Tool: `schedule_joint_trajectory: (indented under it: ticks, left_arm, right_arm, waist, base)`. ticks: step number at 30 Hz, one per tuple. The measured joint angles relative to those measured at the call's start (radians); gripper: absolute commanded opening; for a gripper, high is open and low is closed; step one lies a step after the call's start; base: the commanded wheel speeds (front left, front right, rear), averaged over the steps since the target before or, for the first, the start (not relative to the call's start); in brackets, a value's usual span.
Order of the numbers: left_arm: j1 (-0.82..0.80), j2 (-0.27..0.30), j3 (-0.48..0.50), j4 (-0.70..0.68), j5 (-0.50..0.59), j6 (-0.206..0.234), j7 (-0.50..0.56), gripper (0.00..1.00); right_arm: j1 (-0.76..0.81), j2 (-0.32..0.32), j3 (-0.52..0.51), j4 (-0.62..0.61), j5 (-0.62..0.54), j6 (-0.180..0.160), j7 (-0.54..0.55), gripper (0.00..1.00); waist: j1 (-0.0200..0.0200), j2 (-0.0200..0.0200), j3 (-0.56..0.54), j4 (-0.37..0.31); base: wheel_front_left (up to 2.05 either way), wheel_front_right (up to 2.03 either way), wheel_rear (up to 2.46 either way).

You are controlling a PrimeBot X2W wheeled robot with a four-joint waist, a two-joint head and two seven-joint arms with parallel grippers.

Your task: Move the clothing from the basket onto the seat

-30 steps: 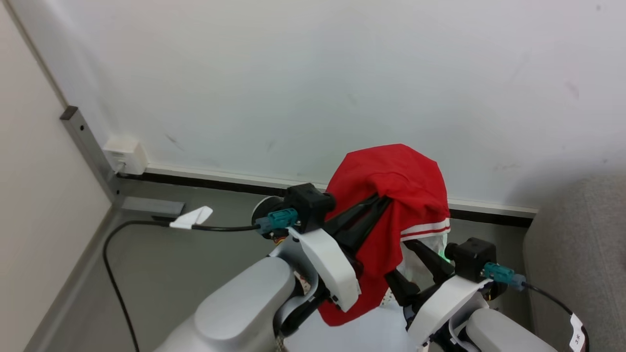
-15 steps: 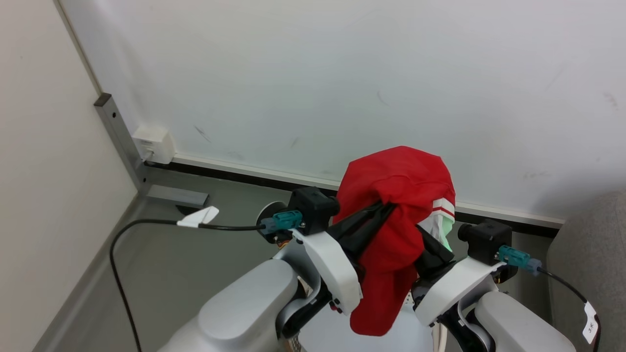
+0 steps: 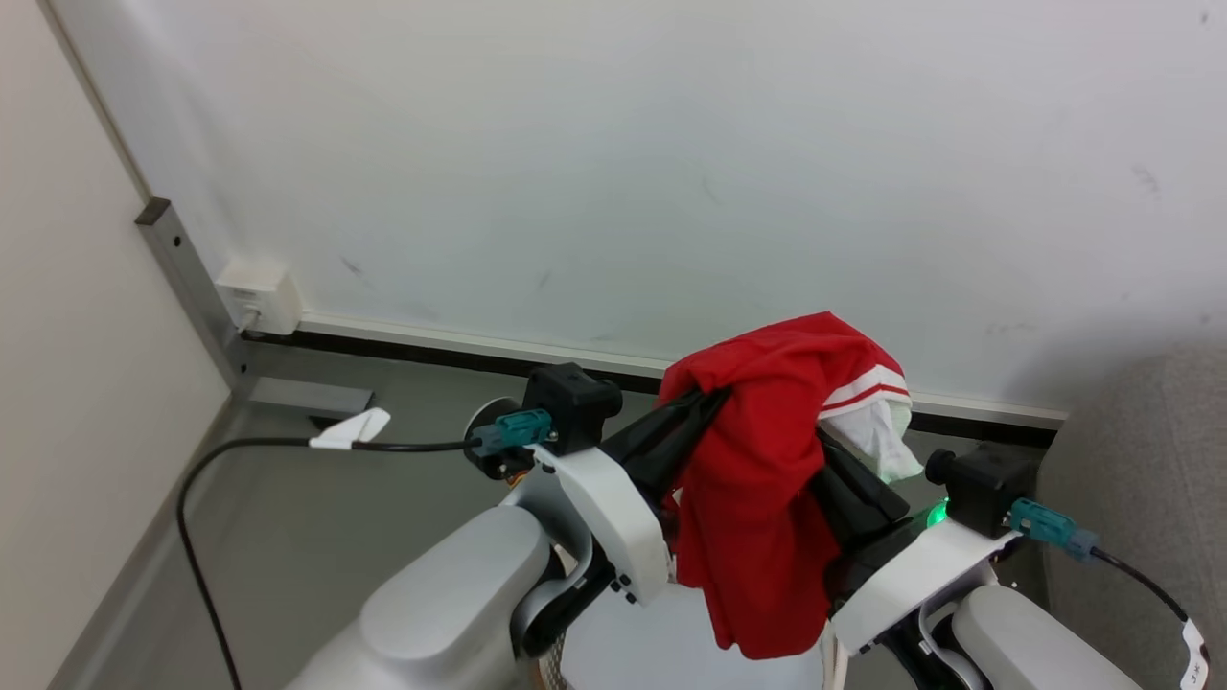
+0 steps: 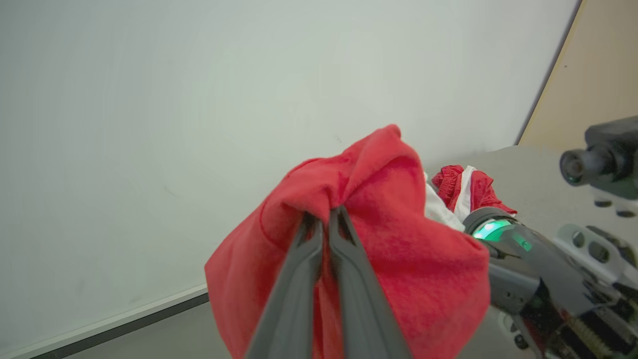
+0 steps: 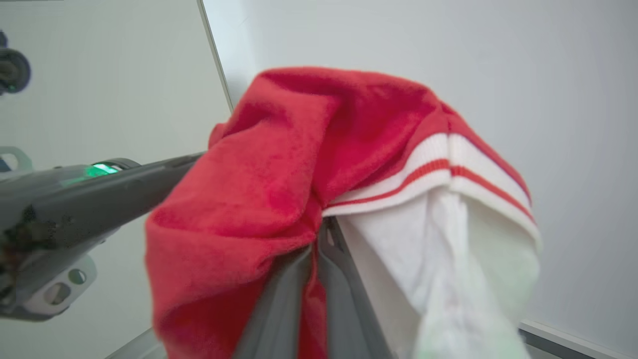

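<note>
The clothing [image 3: 767, 470] hangs pinched by left gripper [image 4: 325, 215] and right gripper [image 5: 319, 243]

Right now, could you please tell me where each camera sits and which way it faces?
Head view: on the head, facing forward and down at the white wall; both forearms show.
Left wrist view: on the left wrist, looking along the left claw, shut on the red garment.
Right wrist view: on the right wrist, looking along the right claw, shut on that garment.
Shared: garment and wall in all three.
</note>
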Motion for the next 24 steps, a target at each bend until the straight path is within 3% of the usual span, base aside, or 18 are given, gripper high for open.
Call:
schedule_joint_trajectory:
  ticks: [3, 4, 5, 6, 7, 24]
  left_arm:
    - [0.009, 0.006, 0.0, 0.001, -0.007, 0.004, -0.003, 0.0]
    - [0.011, 0.009, -0.001, 0.001, -0.007, 0.005, -0.004, 0.11]
    - [0.014, 0.012, -0.002, 0.001, -0.007, 0.006, -0.004, 0.4]
    - [0.017, 0.015, -0.002, 0.0, -0.007, 0.01, -0.004, 0.87]
    - [0.02, 0.016, -0.002, -0.001, -0.007, 0.01, -0.006, 1.0]
    - [0.045, 0.061, -0.001, -0.091, 0.015, 0.041, -0.039, 1.0]
  right_arm:
    - [0.022, -0.01, -0.025, -0.038, -0.012, 0.0, 0.0, 0.0]
    - [0.027, -0.015, -0.032, -0.048, -0.018, 0.0, 0.0, 0.0]
    - [0.032, -0.022, -0.037, -0.058, -0.022, 0.0, 0.0, 0.0]
    - [0.036, -0.027, -0.044, -0.068, -0.026, 0.0, 0.0, 0.0]
    - [0.039, -0.032, -0.052, -0.076, -0.029, 0.0, 0.0, 0.0]
    - [0.086, -0.135, -0.242, -0.194, -0.109, 0.0, 0.0, 0.0]
  waist:
    - [0.0, 0.0, 0.0, -0.02]
    - [0.0, 0.0, 0.0, -0.027]
    - [0.0, 0.0, 0.001, -0.035]
    - [0.0, 0.0, 0.001, -0.044]
    - [0.0, 0.0, 0.002, -0.052]
    - [0.0, 0.0, 0.015, -0.264]
  base:
    - [0.0, 0.0, 0.0]
    - [0.0, 0.0, 0.0]
    - [0.0, 0.0, 0.0]
    - [0.0, 0.0, 0.0]
    - [0.0, 0.0, 0.0]
    - [0.0, 0.0, 0.0]
